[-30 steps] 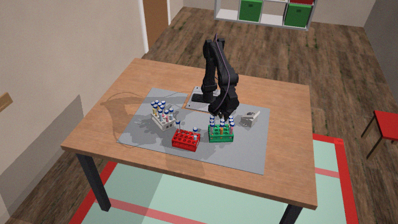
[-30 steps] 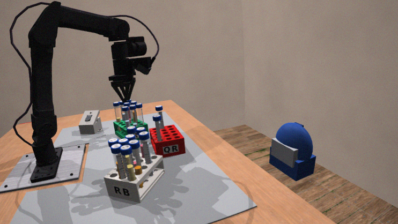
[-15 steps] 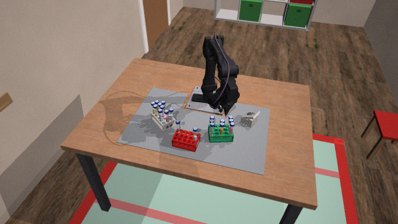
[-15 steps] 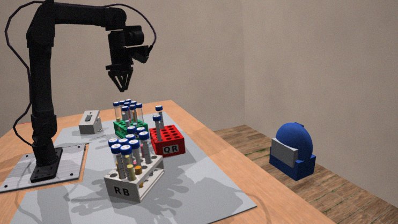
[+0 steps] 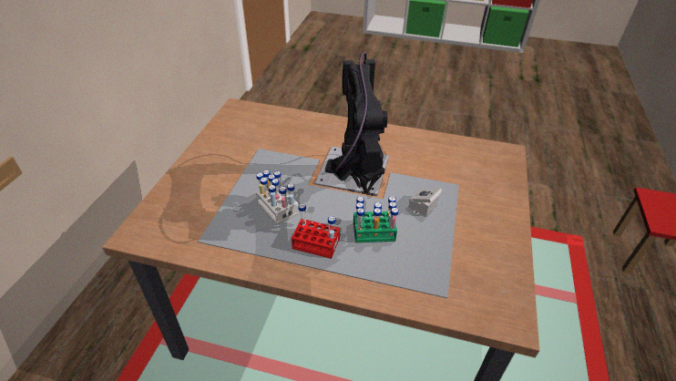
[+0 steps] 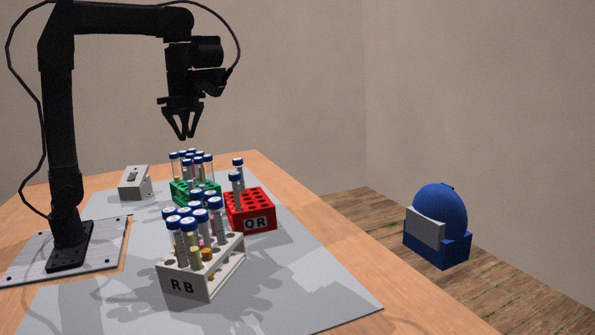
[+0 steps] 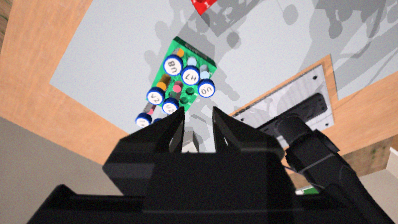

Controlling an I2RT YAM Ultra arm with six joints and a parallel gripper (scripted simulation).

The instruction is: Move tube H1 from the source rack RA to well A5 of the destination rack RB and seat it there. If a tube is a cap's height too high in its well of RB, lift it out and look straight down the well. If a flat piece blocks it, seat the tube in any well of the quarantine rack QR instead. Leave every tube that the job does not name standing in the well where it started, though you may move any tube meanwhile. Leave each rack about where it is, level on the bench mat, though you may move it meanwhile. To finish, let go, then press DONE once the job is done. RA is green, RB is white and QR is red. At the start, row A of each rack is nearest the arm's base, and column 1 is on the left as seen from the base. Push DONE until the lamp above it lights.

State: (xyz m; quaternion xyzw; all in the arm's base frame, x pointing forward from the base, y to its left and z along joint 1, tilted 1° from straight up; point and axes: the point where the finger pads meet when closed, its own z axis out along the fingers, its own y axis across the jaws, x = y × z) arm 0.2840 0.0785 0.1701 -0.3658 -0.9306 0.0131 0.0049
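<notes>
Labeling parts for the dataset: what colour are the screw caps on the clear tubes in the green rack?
Blue rims with white tops; wrist view shows it best.

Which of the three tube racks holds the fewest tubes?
The red rack marked QR: only two blue-capped tubes; the white rack and green rack hold more.

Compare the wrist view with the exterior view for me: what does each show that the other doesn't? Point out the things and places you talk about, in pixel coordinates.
Only the wrist view: readable writing on cap tops in the green rack (image 5: 374,235) (image 6: 176,193) (image 7: 212,68), including the cap marked H7 (image 7: 190,76).

Only the exterior view: the white rack (image 5: 271,211) (image 6: 196,277) with its RB letters, and the blue object (image 6: 437,211) beyond the table.

Both: the green rack, part or all of the red rack (image 5: 313,248) (image 6: 253,232) (image 7: 202,6), the base plate (image 5: 325,182) (image 6: 115,252) (image 7: 320,75), and the open, empty tool (image 5: 365,190) (image 6: 186,138) (image 7: 198,111).
</notes>
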